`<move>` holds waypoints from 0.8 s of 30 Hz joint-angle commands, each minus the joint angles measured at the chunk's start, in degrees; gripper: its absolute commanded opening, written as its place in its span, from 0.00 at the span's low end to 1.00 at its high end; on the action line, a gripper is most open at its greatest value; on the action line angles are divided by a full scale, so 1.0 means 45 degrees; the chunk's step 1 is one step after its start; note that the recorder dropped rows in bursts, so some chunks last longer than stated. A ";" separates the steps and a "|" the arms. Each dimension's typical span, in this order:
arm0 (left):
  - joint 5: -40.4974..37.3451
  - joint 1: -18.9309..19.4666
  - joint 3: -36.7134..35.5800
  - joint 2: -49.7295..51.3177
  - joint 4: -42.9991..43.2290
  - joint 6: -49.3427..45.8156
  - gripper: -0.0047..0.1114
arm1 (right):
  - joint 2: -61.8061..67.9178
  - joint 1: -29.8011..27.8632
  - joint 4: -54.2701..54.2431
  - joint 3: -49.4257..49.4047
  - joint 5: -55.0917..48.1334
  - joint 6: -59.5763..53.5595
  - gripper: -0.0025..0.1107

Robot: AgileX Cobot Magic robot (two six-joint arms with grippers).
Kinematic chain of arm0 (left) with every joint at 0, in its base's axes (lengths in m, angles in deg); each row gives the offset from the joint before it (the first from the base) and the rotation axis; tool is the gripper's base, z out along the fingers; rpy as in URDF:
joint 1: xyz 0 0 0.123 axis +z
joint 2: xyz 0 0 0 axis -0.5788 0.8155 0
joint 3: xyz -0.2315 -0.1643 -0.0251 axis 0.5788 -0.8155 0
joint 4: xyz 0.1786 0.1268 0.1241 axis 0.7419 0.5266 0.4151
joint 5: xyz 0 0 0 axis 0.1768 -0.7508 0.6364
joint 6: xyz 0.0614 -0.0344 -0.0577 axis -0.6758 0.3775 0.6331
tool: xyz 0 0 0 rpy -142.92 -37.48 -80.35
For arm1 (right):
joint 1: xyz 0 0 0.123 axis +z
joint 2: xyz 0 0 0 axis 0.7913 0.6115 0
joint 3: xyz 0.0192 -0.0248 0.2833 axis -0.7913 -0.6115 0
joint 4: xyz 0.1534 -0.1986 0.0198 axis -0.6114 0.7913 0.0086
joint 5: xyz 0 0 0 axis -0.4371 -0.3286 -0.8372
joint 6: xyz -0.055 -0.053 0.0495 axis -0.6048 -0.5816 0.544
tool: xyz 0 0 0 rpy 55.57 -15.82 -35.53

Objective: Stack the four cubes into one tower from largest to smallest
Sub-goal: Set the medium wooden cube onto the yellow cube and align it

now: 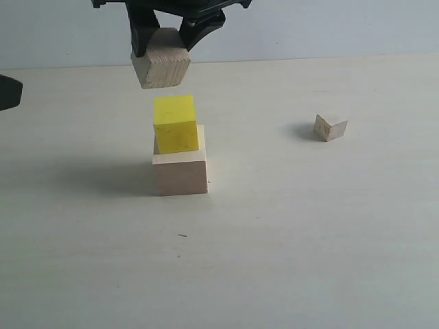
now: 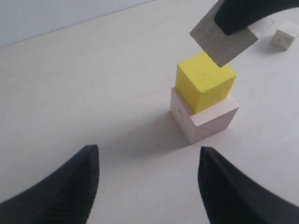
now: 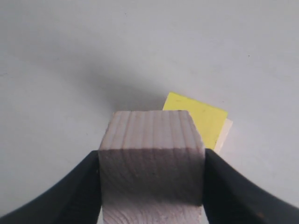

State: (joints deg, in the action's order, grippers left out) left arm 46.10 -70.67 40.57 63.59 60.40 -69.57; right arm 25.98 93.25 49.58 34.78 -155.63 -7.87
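Observation:
The large pale wooden cube (image 1: 181,175) rests on the table with the bright yellow cube (image 1: 175,123) on top of it, set toward its left back corner. Above them hangs the medium grainy wooden cube (image 1: 161,66), tilted, with my right gripper (image 1: 166,35) shut on it; it also shows in the left wrist view (image 2: 226,41) and fills the right wrist view (image 3: 152,158) over the yellow cube (image 3: 198,119). The small wooden cube (image 1: 330,127) lies alone to the right. My left gripper (image 2: 147,175) stands open over bare table, short of the stack (image 2: 205,100).
A dark part of the left arm (image 1: 8,91) shows at the left edge of the exterior view. A pale wall runs behind the table's far edge. The small cube (image 2: 285,37) sits beyond the stack in the left wrist view.

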 commanded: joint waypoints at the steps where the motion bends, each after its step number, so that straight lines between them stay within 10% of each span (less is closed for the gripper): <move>1: 0.0195 0.0014 -0.0031 0.0011 0.0233 -0.0059 0.56 | -0.0581 0.0015 0.0173 0.0095 0.0130 -0.0228 0.02; 24: 0.0238 0.0014 -0.0031 0.0011 0.0026 -0.0014 0.56 | 0.0835 -0.0014 0.0698 0.0095 0.0130 0.0361 0.02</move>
State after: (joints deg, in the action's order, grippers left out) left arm 47.10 -70.67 40.57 63.59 60.91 -69.57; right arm 29.51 93.25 52.48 34.92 -155.54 -7.11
